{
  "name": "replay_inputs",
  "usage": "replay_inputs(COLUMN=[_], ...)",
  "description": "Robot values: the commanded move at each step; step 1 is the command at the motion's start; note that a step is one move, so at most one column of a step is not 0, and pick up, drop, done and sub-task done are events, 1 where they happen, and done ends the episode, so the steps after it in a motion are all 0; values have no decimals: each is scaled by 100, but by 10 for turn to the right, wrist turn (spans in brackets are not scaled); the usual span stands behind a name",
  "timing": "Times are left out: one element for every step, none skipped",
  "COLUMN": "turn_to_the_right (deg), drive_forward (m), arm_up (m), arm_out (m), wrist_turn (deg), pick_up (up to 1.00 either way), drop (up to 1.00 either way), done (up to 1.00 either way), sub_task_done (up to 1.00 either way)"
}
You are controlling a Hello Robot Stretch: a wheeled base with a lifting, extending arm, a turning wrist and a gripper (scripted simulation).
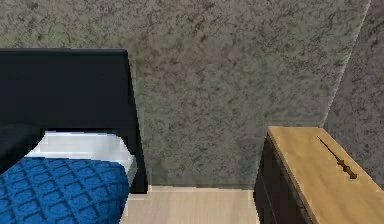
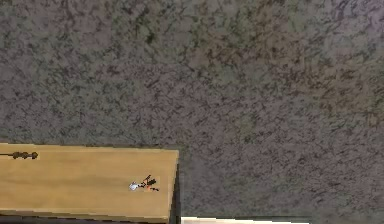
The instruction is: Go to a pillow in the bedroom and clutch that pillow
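Matt wood dresser (image 1: pixel 305 170) w/ rough wall (image 1: pixel 230 80)

Bed (image 1: pixel 138 165) is standing with its black headboard (image 1: pixel 65 90) at the wall. It is carrying a blue patterned cover (image 1: pixel 60 190), white bedding (image 1: pixel 90 152) at the head end and a dark rounded shape (image 1: pixel 14 140) at that end's far edge. Wooden cabinet top (image 1: pixel 320 185) is carrying a thin dark object (image 1: pixel 338 160) along its middle and a small white-and-red thing (image 2: pixel 141 184) near one side edge, the cabinet sitting on pale floor (image 1: pixel 190 208).
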Motion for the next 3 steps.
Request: replay_inputs(turn_to_the_right=[30,0,-450], drive_forward=[0,15,0], arm_up=[0,0,0], arm_out=[0,0,0], wrist_turn=[0,0,0], pick_up=[0,0,0], drop=[0,0,0], done=[0,0,0], sub_task_done=[0,0,0])
